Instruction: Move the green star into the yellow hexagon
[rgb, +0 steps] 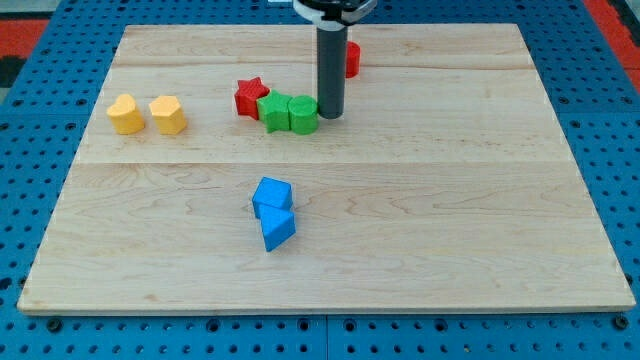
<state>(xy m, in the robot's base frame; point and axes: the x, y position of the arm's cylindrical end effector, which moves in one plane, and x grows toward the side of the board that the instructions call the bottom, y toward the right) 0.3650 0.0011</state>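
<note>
My tip (330, 112) is sitting bare, touching the green round block (303, 113); green star (274, 110) just beyond, yellow hexagon (168, 114) further left.

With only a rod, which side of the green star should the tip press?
Likely the green star on its right side, pushing toward the view's left, where the yellow hexagon lies. My tip stands beside the other green block, which covers that side.

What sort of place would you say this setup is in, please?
Probably a robotics lab bench: a wooden board lies on a blue perforated table, small coloured blocks such as the green star lie scattered on it, and my tip stands among them.
</note>
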